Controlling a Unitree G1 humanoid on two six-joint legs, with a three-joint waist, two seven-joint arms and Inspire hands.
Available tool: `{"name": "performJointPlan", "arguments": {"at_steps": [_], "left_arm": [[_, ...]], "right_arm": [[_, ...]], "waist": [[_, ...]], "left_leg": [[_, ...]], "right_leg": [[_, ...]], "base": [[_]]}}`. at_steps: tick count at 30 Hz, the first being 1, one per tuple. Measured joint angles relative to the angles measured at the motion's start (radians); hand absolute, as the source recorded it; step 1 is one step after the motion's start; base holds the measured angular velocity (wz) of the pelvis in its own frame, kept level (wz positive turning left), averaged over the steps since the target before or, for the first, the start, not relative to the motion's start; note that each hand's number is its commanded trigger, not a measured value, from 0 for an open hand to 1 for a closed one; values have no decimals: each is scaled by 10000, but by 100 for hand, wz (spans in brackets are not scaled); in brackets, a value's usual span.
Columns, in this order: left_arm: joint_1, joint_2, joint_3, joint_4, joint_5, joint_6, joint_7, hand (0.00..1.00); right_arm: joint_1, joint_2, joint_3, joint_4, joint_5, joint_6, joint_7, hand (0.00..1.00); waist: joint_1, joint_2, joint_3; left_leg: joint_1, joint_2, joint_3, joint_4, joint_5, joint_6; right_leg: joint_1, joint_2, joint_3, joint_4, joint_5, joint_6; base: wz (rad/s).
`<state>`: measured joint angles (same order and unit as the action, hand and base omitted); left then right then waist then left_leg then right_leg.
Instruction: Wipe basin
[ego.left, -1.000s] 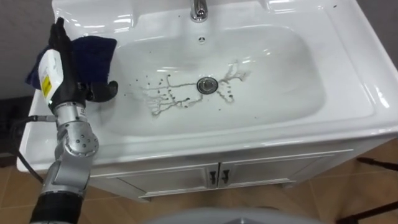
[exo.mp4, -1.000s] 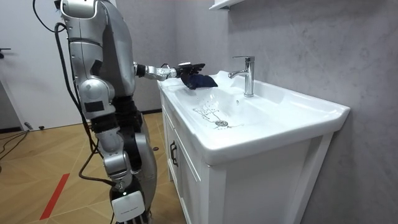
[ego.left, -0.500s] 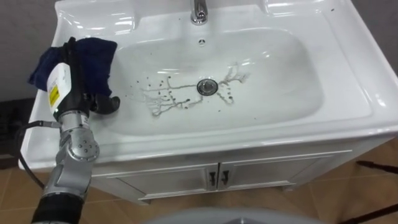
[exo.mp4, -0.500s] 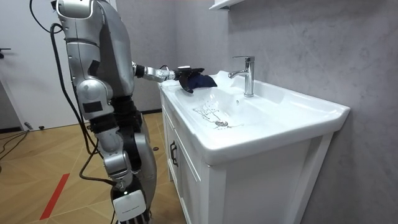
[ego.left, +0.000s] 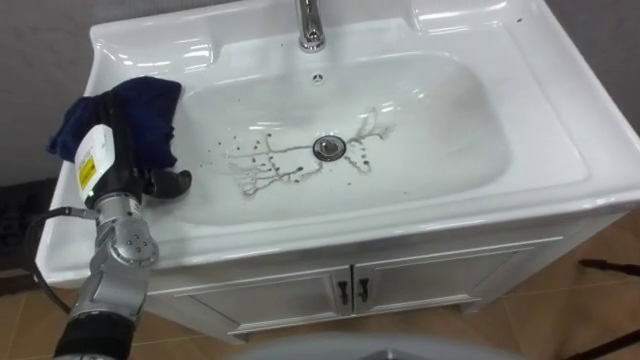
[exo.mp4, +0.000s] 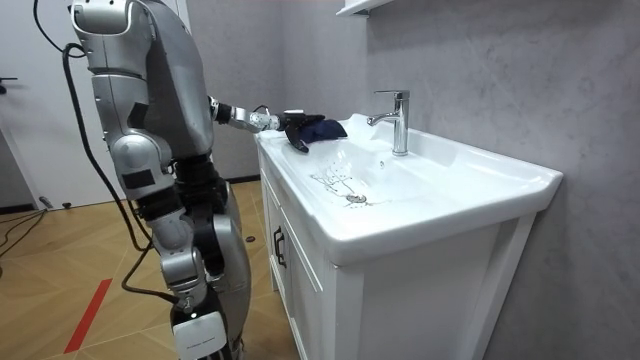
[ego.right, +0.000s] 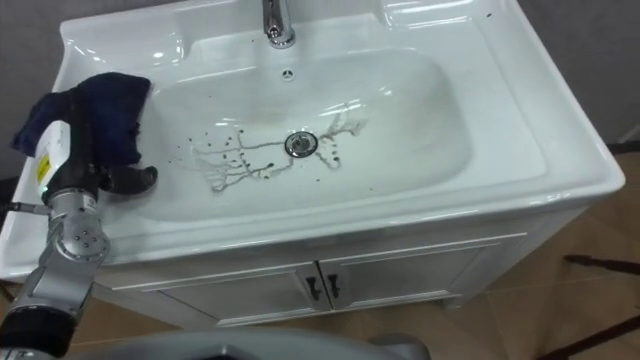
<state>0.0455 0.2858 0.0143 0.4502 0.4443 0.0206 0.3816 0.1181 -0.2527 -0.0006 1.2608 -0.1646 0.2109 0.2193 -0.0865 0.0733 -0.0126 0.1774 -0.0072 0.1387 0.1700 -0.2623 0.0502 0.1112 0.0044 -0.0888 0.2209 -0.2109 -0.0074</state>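
Note:
A dark blue cloth (ego.left: 140, 108) lies bunched on the basin's left rim (ego.left: 130, 50), partly hanging over the outer edge. My left hand (ego.left: 112, 150) rests on it from the near side, fingers stretched up along the cloth and thumb (ego.left: 174, 183) hooked out to the right above the bowl's slope. In the room view the left hand (exo.mp4: 291, 126) reaches the cloth (exo.mp4: 322, 127) at the far corner of the vanity. The white bowl (ego.left: 440, 120) carries thin dark streaks and spots (ego.left: 268, 160) around the metal drain (ego.left: 327, 148).
A chrome faucet (ego.left: 310, 22) stands at the back centre of the basin. Below the front edge are white cabinet doors with dark handles (ego.left: 350, 292). I stand in front of the vanity on a wooden floor (exo.mp4: 80, 260), with a grey wall behind the basin.
My left hand has drawn back and down onto the cloth; a second ago its fingers pointed up past the rim. The eye view has shifted slightly and my body has leaned back a little.

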Motion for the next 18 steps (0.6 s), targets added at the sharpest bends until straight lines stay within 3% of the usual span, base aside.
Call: {"name": "performJointPlan", "arguments": {"at_steps": [2,4,10,18], "left_arm": [[0,0,0,-7,8,7,0,0],[-1,0,2,-30,-1,25,1,100],[-1,-18,6,-25,-4,26,4,100],[-217,-6,708,36,-27,16,-113,100]], "right_arm": [[-2,0,1,-1,17,11,-1,0],[-3,2,1,-1,20,46,-5,0],[-3,14,1,-57,27,93,-85,0],[-30,26,-17,-209,37,85,-200,0]], "waist": [[19,-1,0],[25,-8,0],[64,-82,10],[117,-209,6]], "left_leg": [[-5,-2,24,1,1,0],[-9,10,40,3,4,-2],[78,2,47,7,13,-14],[248,8,100,-22,12,-15]], "right_leg": [[-28,2,31,0,-7,0],[-54,1,46,6,-15,2],[20,-1,59,4,-37,-10],[147,-8,94,-44,-139,-20]], "base": [[-4],[-2],[0],[-1]]}}
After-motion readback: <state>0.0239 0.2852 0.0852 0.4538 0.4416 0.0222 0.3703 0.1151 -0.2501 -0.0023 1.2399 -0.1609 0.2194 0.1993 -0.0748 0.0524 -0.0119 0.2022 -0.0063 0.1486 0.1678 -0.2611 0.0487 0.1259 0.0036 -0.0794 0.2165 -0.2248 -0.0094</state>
